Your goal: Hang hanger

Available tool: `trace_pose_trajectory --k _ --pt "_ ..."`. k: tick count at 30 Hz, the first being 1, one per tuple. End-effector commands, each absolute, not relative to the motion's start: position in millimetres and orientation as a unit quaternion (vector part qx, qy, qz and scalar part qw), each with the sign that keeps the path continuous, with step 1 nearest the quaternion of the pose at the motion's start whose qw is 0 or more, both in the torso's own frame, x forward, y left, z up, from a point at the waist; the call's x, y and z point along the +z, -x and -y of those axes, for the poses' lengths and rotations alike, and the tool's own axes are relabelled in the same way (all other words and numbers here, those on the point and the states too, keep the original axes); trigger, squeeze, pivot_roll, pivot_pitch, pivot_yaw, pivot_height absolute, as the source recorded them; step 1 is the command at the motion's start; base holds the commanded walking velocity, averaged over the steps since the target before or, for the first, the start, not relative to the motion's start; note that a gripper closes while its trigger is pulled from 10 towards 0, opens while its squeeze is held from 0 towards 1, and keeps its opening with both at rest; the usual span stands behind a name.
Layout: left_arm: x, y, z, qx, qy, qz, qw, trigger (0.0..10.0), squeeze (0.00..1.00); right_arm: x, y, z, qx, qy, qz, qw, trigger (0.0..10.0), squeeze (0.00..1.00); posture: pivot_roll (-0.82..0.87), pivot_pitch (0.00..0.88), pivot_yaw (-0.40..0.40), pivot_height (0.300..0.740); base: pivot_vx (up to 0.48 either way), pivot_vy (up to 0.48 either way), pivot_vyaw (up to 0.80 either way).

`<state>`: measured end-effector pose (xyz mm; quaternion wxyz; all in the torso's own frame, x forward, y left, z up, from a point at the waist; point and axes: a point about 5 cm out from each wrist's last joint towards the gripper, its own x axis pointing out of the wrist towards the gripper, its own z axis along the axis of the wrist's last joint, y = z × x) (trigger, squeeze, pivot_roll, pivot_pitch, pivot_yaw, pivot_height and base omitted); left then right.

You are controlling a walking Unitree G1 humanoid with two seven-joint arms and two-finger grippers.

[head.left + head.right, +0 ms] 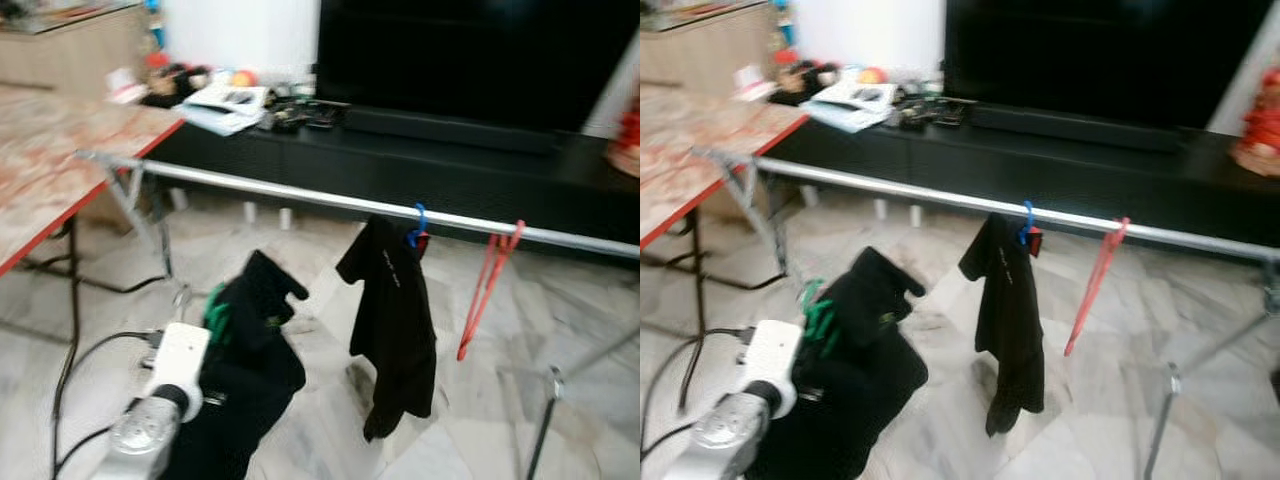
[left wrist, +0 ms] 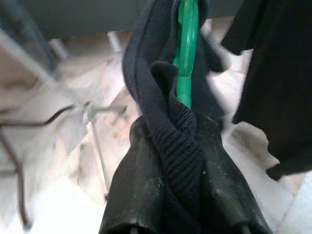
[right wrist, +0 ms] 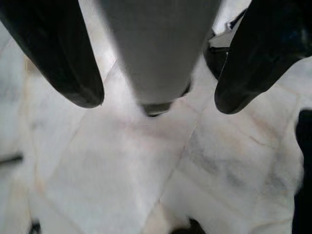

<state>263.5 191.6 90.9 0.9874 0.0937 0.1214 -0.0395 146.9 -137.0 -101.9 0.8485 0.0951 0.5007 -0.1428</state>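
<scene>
L arm raised | left gripper (image 2: 183,146) clamps green hanger (image 2: 186,44) w/ garment (image 1: 245,370)

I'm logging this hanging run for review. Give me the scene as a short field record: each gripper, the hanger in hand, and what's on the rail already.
left gripper: shut on green hanger carrying a black garment, below the rail
right gripper: open, over the floor
rail: silver, holds a blue hanger with a black top, and a bare red hanger
</scene>
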Motion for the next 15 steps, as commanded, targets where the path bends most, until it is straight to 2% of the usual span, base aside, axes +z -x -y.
trace_pose_trajectory --k 1,6,10,15 --pt "98.5 -267.7 -178.8 -0.060 -0.088 -0.102 0.989 10.0 0.00 -105.7 -135.5 122.6 -0.136 -0.110 -0.519 0.836 10.0 0.00 0.00 0.068 0.019 0.740 0.000 0.480 -0.79" --pt "99.1 -268.3 -177.9 -0.062 -0.087 -0.101 0.989 10.0 0.00 -105.6 -135.6 122.5 -0.137 -0.111 -0.519 0.836 10.0 0.00 0.00 0.067 0.020 0.740 0.000 0.480 -0.75" --pt "99.2 -268.3 -178.3 -0.061 -0.087 -0.100 0.989 10.0 0.00 -105.5 -135.9 122.5 -0.136 -0.109 -0.518 0.838 10.0 0.00 0.00 0.067 0.020 0.740 0.000 0.416 0.00" --pt "98.9 -268.0 -177.4 -0.065 -0.094 -0.101 0.988 10.0 0.00 -105.3 -136.1 122.1 -0.133 -0.108 -0.516 0.839 10.0 0.00 0.00 0.067 0.022 0.740 0.000 0.000 0.00"
